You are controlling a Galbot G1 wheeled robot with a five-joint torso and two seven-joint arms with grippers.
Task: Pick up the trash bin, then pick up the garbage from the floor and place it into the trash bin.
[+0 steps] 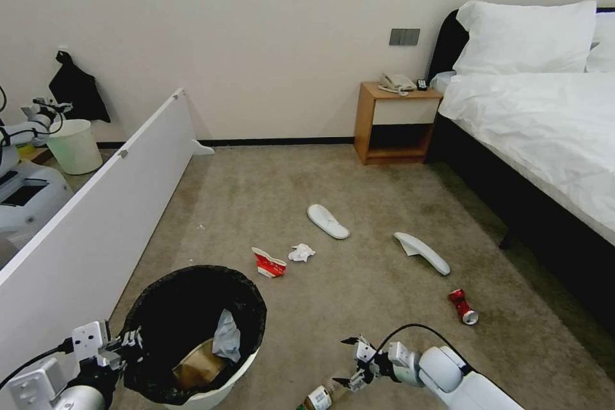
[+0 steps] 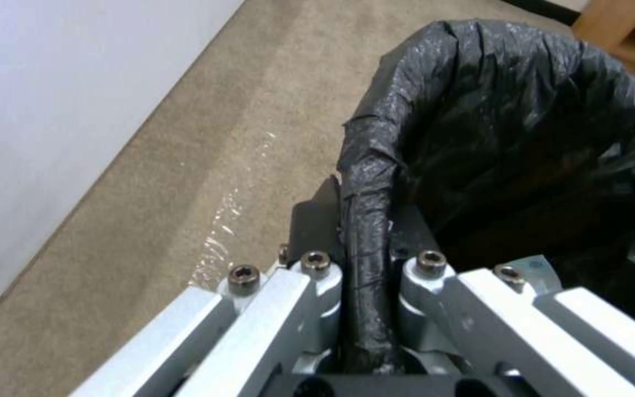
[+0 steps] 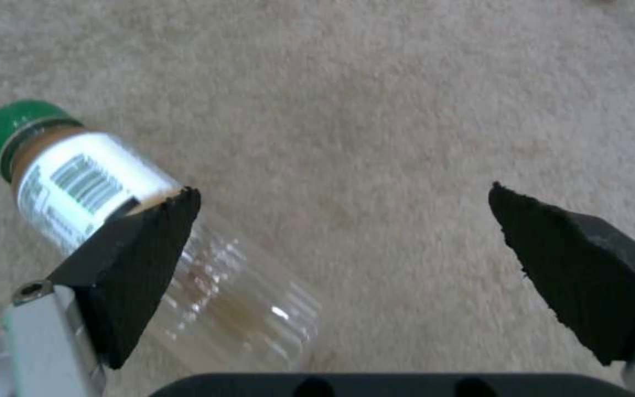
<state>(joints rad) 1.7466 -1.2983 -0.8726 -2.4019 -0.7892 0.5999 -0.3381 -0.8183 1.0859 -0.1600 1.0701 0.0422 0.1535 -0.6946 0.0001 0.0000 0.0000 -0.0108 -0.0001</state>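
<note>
Standing on the carpet at the robot's lower left, the bin (image 1: 192,333) holds a brown bag (image 1: 198,364) and a blue tissue (image 1: 226,335). Left hand (image 2: 365,270) is clamped on the black-lined rim. Right hand (image 3: 343,248) hangs low over the floor (image 1: 359,269), fingers spread wide and empty, one pad (image 3: 141,259) overlapping the green-capped bottle (image 3: 149,237) lying there. Farther out lie a crushed cup (image 1: 269,263), white tissue (image 1: 301,252), two slippers (image 1: 328,221) (image 1: 421,252) and a red can (image 1: 462,306).
</note>
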